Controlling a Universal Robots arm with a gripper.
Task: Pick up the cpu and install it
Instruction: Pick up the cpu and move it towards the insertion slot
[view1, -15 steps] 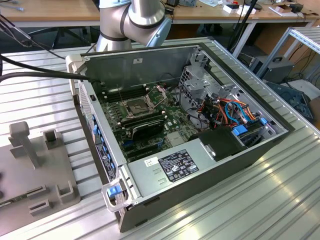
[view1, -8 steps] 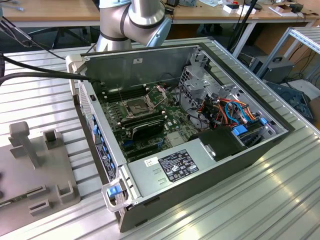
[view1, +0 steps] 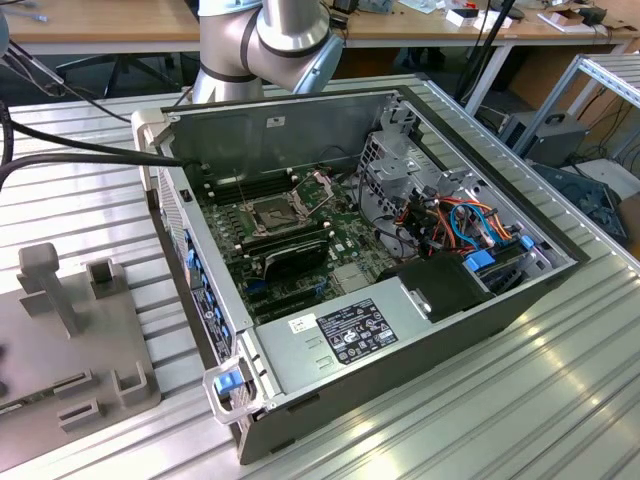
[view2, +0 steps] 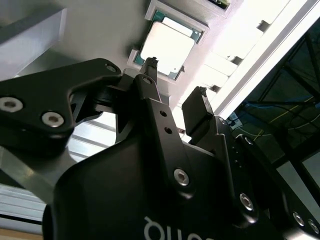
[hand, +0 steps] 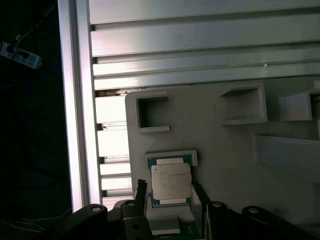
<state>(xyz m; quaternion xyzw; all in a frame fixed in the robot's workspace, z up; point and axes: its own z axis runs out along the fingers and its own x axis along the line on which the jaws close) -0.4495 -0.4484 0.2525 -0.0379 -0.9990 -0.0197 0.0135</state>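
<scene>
In the exterior view, the computer case (view1: 400, 250) lies on its side on a ribbed aluminium table (view1: 560, 400). Its open face is turned up, which gives access from above to the green motherboard (view1: 345, 238). The dark square socket (view1: 270, 212) sits bare. Its shiny retention frame (view1: 318, 186) is swung up on its hinge, seemingly to leave the way clear for a chip to be lowered in. A boxy grey power supply (view1: 330, 335) fills the near corner, and orange and blue cables (view1: 462, 218) are bundled towards the exterior view's right. The arm (view1: 265, 40), smooth silver-grey with rounded joints, rises behind the case. A matte grey fixture plate (view1: 70, 340) with upright posts lies at the exterior view's left.

In the second wrist view, the gripper (view2: 175, 79) is black and angular, bolted with bright screws. Its jaws stand apart and hold nothing. Just beyond the fingertips (view2: 150, 67) lies the cpu (view2: 167, 46): flat and square, with a dull pale metal top over a green edge. It is seated in a shallow light-grey nest (view2: 134, 56), whose raised lip likely keeps it square for a repeatable grasp.

In the first wrist view, the cpu (hand: 171, 182) rests in that nest at the plate's edge, close to the table's slats. The gripper (hand: 171, 196) is only part open, with one finger appearing on each side of the chip. Whether the tips are level with the chip or above it cannot be told. Empty square pockets (hand: 150, 112) stand further along the plate.
</scene>
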